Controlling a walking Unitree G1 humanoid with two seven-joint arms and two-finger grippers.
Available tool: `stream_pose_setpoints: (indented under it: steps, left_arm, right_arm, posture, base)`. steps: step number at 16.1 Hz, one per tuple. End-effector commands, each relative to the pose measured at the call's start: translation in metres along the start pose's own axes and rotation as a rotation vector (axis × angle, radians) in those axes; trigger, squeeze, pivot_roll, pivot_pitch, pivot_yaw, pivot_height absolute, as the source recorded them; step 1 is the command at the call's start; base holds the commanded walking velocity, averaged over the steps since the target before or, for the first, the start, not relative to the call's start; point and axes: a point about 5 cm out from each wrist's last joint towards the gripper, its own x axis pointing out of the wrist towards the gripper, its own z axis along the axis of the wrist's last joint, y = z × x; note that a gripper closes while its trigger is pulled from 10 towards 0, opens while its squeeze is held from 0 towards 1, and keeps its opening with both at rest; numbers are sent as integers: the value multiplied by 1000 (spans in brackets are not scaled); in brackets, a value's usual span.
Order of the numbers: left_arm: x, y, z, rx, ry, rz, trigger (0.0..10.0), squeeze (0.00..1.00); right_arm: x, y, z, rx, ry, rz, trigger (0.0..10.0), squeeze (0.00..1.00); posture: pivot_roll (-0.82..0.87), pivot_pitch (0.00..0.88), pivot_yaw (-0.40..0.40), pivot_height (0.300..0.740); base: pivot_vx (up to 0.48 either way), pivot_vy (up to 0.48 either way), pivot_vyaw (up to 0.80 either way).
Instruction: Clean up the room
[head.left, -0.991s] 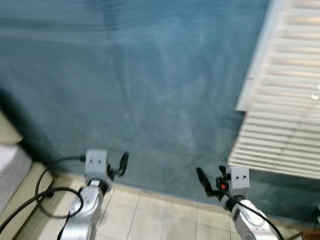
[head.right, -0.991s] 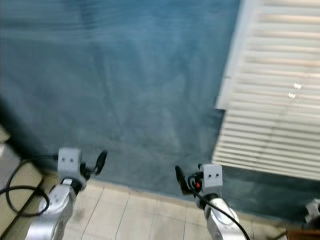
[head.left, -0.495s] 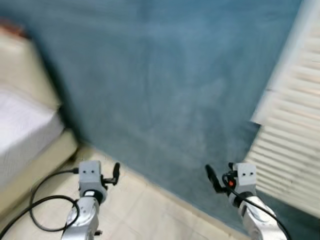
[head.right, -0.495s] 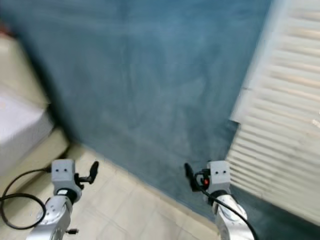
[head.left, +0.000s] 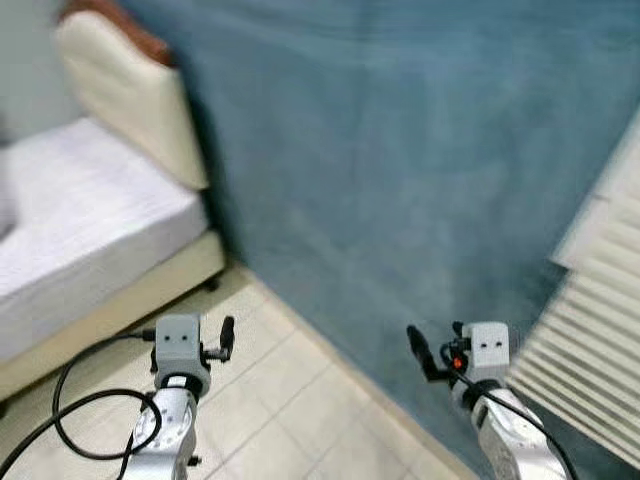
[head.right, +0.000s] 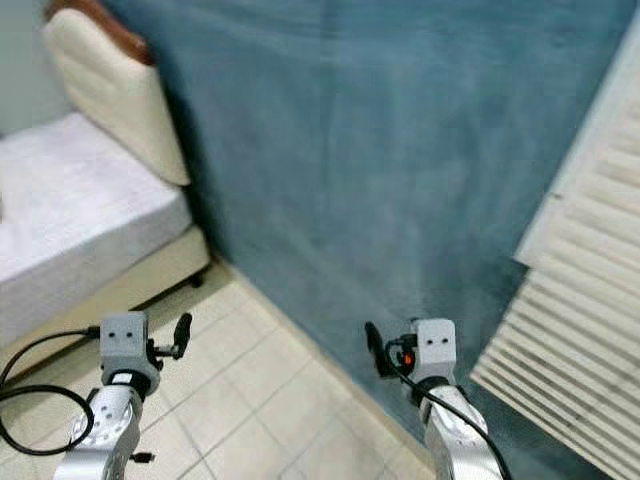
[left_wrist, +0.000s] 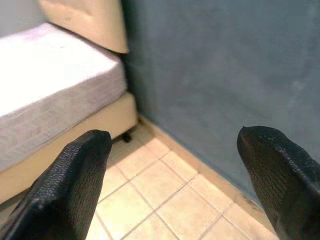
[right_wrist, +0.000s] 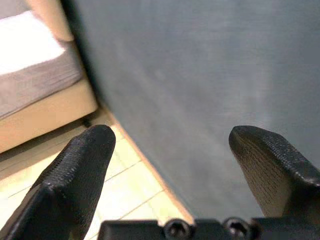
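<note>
While both empty: left tool (left_wrist: 172, 175) apart | right tool (right_wrist: 175, 170) apart | one bed (head.left: 80, 220), seemingly bare

**Room corner: bed against a blue wall**

A bed (head.left: 90, 215) with a bare white-grey mattress on a beige base stands on the tiled floor (head.left: 290, 400), its padded cream headboard (head.left: 130, 95) leaning against the blue-grey wall (head.left: 400, 150). White slatted shutters (head.left: 600, 370) flank the wall's right edge.

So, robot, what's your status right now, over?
Left gripper open, holding nothing. Right gripper open, holding nothing. Bed ahead on the left, blue wall straight ahead. No clutter seen on the tiled floor.
</note>
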Motion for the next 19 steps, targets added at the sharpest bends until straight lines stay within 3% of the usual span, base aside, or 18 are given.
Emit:
stream_pose_setpoints:
  steps: [1, 5, 19]
  left_arm:
    - [3, -2, 10, 26, -48, -6, 10000, 0]
    - [5, -7, 14, 9, -75, -16, 10000, 0]
    - [9, -7, 11, -23, -68, 9, 10000, 0]
  right_arm:
    - [1, 0, 1, -7, -9, 0, 10000, 0]
    - [3, 1, 1, -22, -11, 18, 10000, 0]
    - [20, 17, 7, -42, -2, 152, 10000, 0]
  posture:
    - [-26, 0, 13, 740]
    - [-30, 0, 13, 740]
    - [-6, 0, -2, 740]
  base:
    - [0, 0, 613]
    - [239, 0, 613]
    - [466, 0, 548]
